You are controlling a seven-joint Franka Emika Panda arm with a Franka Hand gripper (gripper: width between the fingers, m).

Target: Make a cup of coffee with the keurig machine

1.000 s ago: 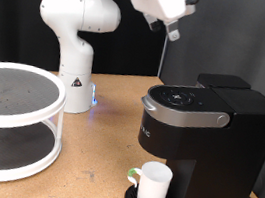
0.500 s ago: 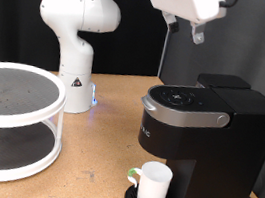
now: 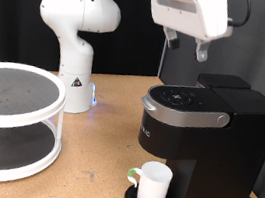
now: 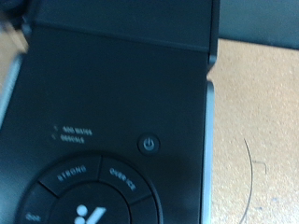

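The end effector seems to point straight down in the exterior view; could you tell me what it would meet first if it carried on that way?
Most likely the keurig machine: the end effector hangs above its closed lid, and the wrist view shows the lid's button panel directly ahead. Exact depth is unclear.

- gripper [image 3: 186, 45]: upper part cut by exterior view's top edge; not in wrist view.
- keurig machine [image 3: 202, 140]: base cut by exterior view's bottom edge; wrist view blurred, small print illegible.
- cup [image 3: 152, 184]: contents not visible.
- white rack [image 3: 12, 126]: left part cut off.
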